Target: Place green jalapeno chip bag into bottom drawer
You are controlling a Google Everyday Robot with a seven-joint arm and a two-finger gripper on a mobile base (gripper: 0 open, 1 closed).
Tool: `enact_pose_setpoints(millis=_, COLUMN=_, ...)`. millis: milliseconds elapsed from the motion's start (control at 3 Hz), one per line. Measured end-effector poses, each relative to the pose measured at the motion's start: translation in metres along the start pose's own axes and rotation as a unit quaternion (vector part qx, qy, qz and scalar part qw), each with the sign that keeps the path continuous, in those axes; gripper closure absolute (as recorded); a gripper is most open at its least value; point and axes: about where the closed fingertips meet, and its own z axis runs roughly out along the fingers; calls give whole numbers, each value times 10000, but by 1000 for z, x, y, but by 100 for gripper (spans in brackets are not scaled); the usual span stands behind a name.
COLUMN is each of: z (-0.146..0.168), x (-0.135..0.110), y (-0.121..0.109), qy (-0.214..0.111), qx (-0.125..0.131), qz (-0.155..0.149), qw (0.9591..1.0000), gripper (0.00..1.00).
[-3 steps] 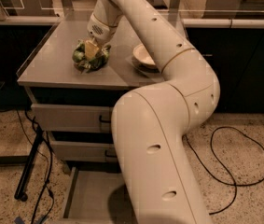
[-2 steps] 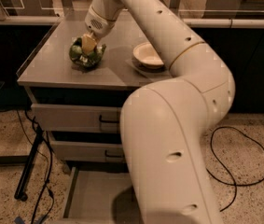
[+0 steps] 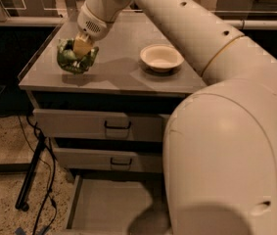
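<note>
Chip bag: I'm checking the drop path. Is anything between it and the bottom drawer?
Yes, the cabinet top and the upper drawers. The gripper is at the chip bag above the cabinet top's left side; the bottom drawer is open below, its visible floor bare. The arm hides its right part.

I see my gripper [image 3: 81, 47] clamped into the top of the crinkled green foil chip bag [image 3: 73, 61], at the front left corner of the grey cabinet top [image 3: 121, 75]. The cream round bowl [image 3: 161, 58] sits well to its right. Below, the shallow grey bottom drawer [image 3: 103, 202] stands pulled open.
</note>
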Motion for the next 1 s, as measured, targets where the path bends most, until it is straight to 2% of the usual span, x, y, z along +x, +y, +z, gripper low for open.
enact_pose_setpoints(millis=333, z=4, x=2, y=-1, qy=57, qx=-22, qz=-44, qw=10000, gripper=100)
enact_pose_setpoints(millis=667, z=-13, x=-8, y=14, qy=79, qx=92, qz=-257, qw=9996, gripper=100)
enact_pose_setpoints(millis=1000, z=-33, x=-12, y=45, qy=87, qx=161, qz=-280, qw=9994, gripper=100)
